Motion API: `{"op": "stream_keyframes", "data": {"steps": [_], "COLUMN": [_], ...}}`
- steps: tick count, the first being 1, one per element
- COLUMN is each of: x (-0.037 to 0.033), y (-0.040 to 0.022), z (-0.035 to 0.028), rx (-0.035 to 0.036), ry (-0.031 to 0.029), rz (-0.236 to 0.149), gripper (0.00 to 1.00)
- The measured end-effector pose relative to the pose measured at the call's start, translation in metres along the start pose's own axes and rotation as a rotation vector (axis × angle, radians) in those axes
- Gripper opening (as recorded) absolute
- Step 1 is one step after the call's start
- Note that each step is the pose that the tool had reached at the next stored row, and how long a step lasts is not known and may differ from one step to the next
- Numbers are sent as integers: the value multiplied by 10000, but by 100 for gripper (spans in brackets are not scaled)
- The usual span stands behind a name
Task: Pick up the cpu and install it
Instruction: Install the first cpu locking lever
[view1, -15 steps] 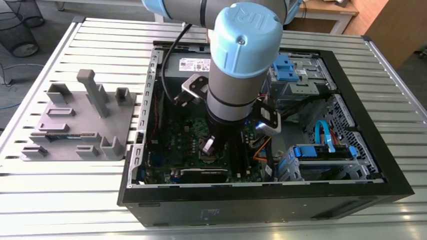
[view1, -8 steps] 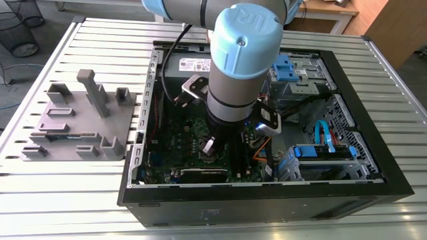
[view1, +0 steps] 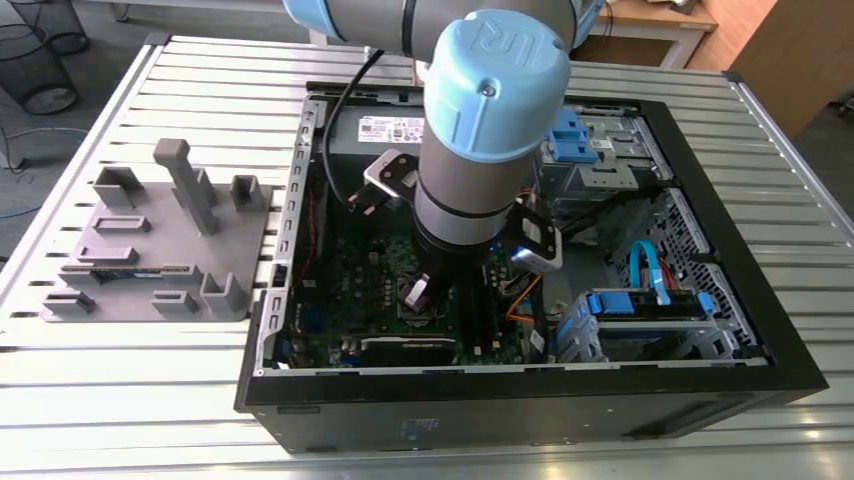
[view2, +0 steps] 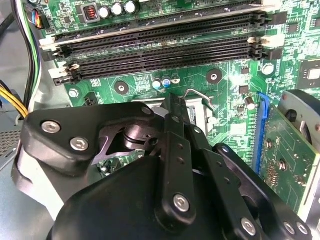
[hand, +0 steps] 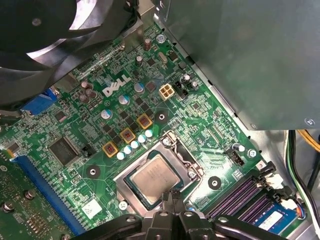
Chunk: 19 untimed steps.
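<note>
The arm is reaching down into the open computer case (view1: 747, 330), and its gripper (hand: 172, 200) is hovering just over the motherboard (hand: 200, 135). In the first wrist view the cpu (hand: 152, 179) is lying flat inside the socket frame (hand: 175, 150), directly ahead of the fingertips (hand: 165, 207) and nearly beneath them. The fingers are drawn close together with nothing visibly between them, though whether they are touching the chip's edge is hard to judge, since the linkage is covering that spot. Doing this step well appears to mean keeping the tool square over the socket, pressing nowhere on the chip, and leaving it level within the frame. The memory slots (view2: 165, 45) are sitting beyond the gripper and well apart from it, as is the grey fixture plate (view1: 147, 250) outside the case.
</note>
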<state>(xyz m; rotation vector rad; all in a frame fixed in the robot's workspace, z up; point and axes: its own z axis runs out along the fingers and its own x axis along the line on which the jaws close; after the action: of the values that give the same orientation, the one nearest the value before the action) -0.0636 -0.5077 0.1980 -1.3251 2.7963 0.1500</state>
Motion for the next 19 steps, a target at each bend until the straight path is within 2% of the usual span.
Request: {"op": "stream_keyframes", "data": {"steps": [2, 8, 10, 15, 19], "x": [7, 36, 41, 53, 59], "y": [-11, -38, -43, -57, -70], "z": [-1, -7, -8, -10, -8], "rx": [-20, -92, -150, -303, -416], "ry": [-7, -76, -129, -206, -174], "rz": [1, 2, 2, 10, 23], "gripper": [11, 11, 11, 11, 11]}}
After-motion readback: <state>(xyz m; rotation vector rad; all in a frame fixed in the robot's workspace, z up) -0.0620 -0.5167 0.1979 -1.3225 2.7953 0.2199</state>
